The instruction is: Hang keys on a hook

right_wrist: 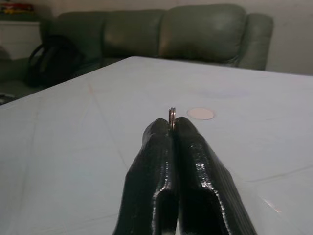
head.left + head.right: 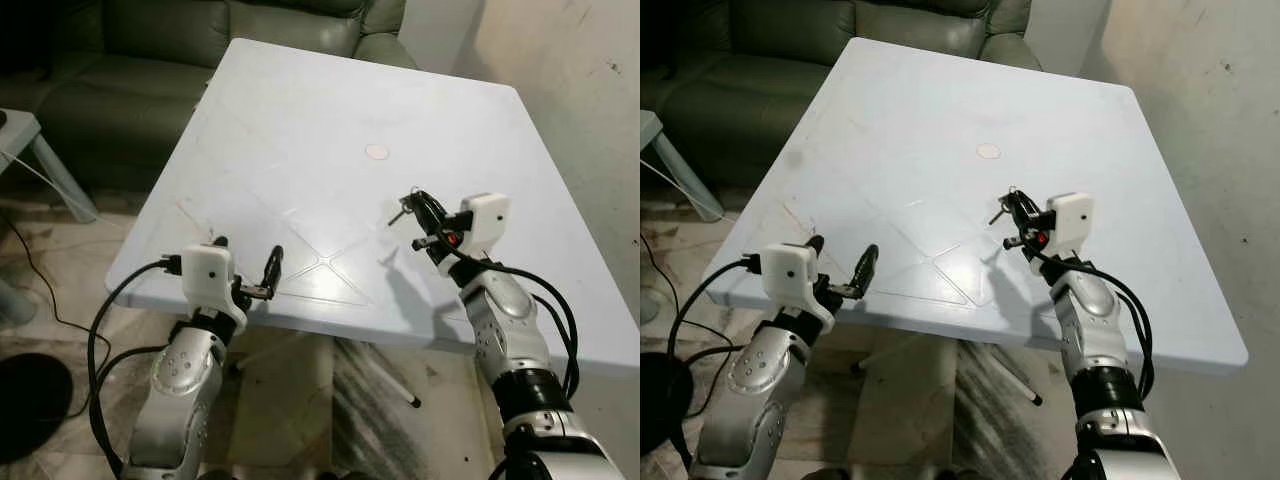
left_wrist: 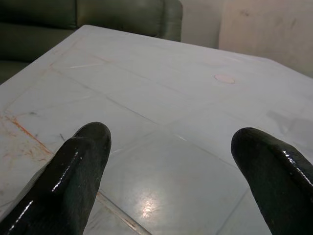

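The white square desk takes most of the space in front of the robot, and its near edge runs just under both arms. The left hand hangs at this near edge, close to the left corner, with its two fingers spread wide and nothing between them. The right hand is raised above the desk surface on the right side, its fingers pressed together on the keys; in the right wrist view a thin metal ring stands out from between the closed fingertips. A small round pale mark lies on the desk further ahead of the right hand, well apart from it. Behind the far edge stands a dark green sofa, and a pale wall runs along the right side of the desk. Black cables hang beside the left arm, above the tiled floor.
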`<state>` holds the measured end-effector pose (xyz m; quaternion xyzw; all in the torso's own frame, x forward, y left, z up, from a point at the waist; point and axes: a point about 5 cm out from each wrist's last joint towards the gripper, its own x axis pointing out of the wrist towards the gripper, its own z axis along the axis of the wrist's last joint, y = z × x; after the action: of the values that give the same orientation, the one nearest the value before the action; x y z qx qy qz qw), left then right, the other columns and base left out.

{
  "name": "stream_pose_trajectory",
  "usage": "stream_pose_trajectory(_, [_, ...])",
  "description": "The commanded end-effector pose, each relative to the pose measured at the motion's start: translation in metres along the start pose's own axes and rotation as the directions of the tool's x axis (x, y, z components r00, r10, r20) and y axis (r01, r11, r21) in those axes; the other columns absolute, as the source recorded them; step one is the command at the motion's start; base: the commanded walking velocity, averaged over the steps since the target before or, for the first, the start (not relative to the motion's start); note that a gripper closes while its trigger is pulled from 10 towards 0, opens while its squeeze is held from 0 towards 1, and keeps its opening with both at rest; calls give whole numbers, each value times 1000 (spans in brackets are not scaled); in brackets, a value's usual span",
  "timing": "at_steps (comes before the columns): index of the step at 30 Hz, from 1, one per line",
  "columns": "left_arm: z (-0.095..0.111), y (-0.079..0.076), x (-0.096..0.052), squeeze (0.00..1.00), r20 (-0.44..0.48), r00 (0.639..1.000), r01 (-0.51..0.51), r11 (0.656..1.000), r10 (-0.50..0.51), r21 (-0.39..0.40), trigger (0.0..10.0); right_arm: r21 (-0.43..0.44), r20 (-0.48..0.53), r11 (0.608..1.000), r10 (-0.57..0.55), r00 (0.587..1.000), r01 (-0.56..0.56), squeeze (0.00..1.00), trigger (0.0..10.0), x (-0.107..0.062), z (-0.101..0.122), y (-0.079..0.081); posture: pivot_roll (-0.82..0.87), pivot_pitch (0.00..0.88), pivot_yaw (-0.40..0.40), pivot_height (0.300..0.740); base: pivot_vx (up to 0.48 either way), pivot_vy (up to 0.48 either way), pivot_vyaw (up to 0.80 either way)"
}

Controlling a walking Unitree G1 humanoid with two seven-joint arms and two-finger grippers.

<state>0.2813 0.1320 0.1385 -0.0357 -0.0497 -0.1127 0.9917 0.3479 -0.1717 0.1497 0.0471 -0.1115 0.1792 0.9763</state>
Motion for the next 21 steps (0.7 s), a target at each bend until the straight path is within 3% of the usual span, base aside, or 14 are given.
stream_pose_trajectory(1, [-2,2,2,0,1,1000,-5,1000,5,-12,10000,7,17,999,-39,999,39,0,10000,-4,3,-3,46,53,-80,740,0,0,0])
stream_pose_trajectory(21, [-14,21,17,0,15,998,-61,998,61,24,10000,17,-53,980,-199,978,200,0,10000,-49,-24,2,28,7,-63,740,0,0,0])
